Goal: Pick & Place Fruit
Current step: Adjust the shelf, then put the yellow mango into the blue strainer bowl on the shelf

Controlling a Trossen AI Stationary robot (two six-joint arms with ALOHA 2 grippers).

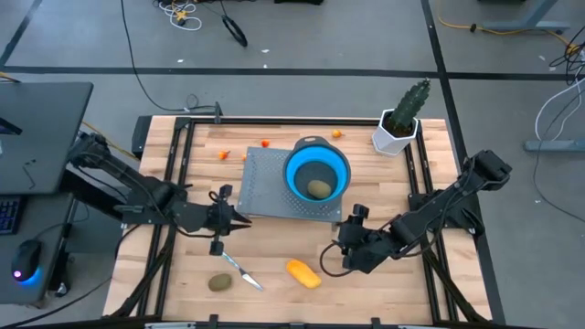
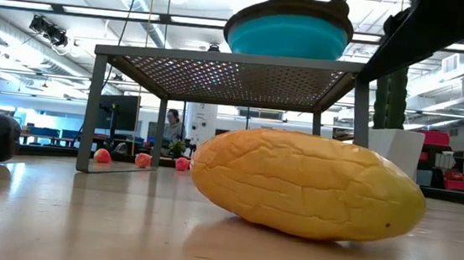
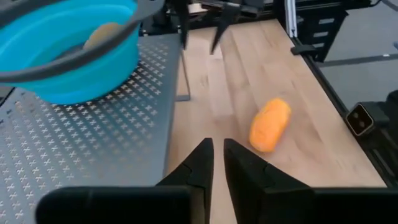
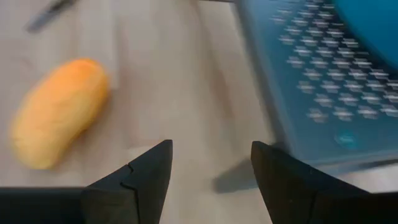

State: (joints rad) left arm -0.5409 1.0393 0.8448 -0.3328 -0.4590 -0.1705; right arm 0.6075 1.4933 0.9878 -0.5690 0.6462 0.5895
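The right gripper (image 1: 333, 257) is held open and empty above the table, its fingers (image 4: 140, 177) spread wide. At its 8 o'clock in the high view the yellow-orange fruit (image 1: 303, 272) is seen lying on the wood, near but untouched. The left gripper (image 1: 245, 222) is nearly closed (nothing between its tips), poised at the rack's (image 1: 265, 178) 7 o'clock edge. At the left gripper's 6 o'clock the knife (image 1: 241, 269) is found, with an olive fruit (image 1: 219, 282) beside it. One fruit (image 1: 318, 188) is seen inside the bowl (image 1: 294, 177) on the rack.
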